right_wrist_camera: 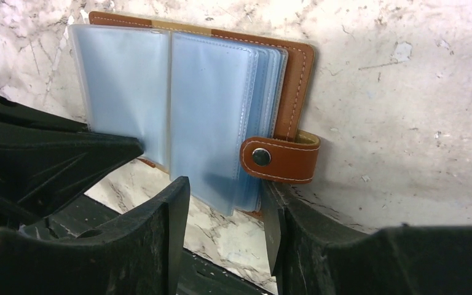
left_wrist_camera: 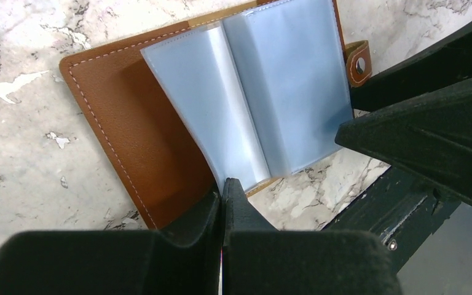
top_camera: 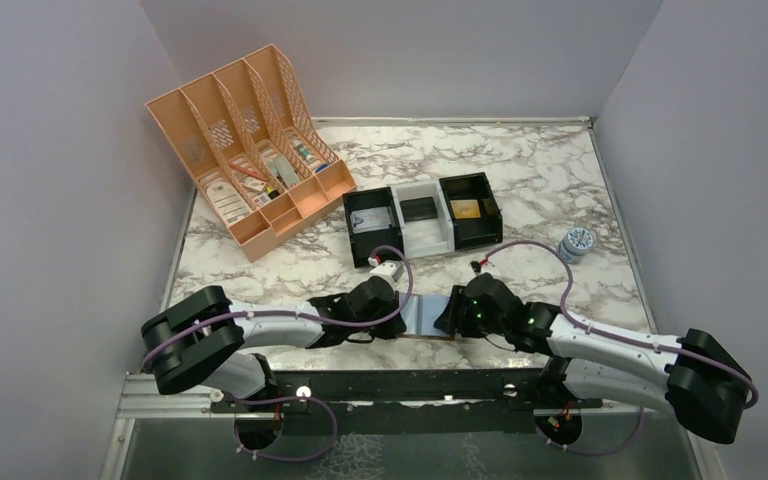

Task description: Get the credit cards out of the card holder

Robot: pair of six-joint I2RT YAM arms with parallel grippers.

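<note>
The card holder (top_camera: 428, 315) lies spread near the table's front edge, brown cover (left_wrist_camera: 135, 123) down and pale blue pages (right_wrist_camera: 209, 98) fanned up. Its snap tab (right_wrist_camera: 279, 158) sticks out on the right side. My left gripper (left_wrist_camera: 223, 187) is shut, pinching the lower corner of the left page, which curls up into the jaws. My right gripper (right_wrist_camera: 227, 200) stands open, its fingers either side of the right stack's lower edge, the right finger against the cover under the tab. The credit cards are hidden; I cannot tell any apart from the pages.
Black and white trays (top_camera: 422, 218) stand just behind the card holder. An orange file organiser (top_camera: 250, 150) sits at the back left, a small round jar (top_camera: 578, 243) at the right. The black front rail (top_camera: 410, 385) runs right below both grippers.
</note>
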